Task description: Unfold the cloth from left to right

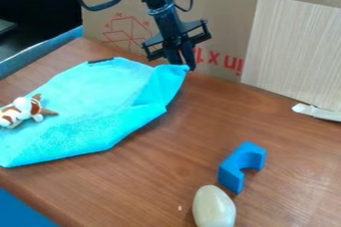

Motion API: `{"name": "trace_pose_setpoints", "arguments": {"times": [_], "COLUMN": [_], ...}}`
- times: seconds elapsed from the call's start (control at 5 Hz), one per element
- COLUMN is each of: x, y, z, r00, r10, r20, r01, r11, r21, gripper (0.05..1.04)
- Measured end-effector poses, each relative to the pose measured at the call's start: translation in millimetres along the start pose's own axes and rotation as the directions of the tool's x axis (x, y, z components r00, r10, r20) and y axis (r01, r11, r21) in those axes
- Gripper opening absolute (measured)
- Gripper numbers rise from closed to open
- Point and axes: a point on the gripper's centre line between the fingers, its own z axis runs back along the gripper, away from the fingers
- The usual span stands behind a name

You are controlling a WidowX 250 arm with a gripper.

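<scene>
- Cloth (100,96), one, bright turquoise: you have it on the left and middle of the table (153,186), spread broadly, with a fold along its right side and its far right corner drawn up to a peak.
- Gripper (184,65), one, black: you find it at that peaked corner, before the cardboard panel (220,2). Jaws narrow, holding the corner of the cloth between the tips.
- Arm (158,2), one, black: it enters your view from the top edge, left of centre, and slants down to the right. The wrist hangs steeply, tips pointing down at the tabletop; a loop of black cable (100,7) hangs to its left.
- Soft toy (24,110), one, white and brown: you see it lying on the left part of the cloth.
- Block (230,173), one, blue, with a curved notch: on the bare wood to your right of the cloth, well apart from it.
- Egg-shaped piece (213,208), one, pale: near the block, closer to you, at the lower edge of your view.
- Wood-grain panel (293,47), one, light: upright against the cardboard, on your right.
</scene>
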Motion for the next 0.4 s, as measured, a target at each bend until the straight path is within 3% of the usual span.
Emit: {"name": "trace_pose_setpoints", "arguments": {"times": [0.4], "x": [-7.4], "y": [6.3], "z": [-10.0], "r00": [1.0], "r10": [-0.006], "r20": [-0.007], "r01": [0.006], "r11": [1.0], "r21": [0.005], "gripper": [0.81]}}
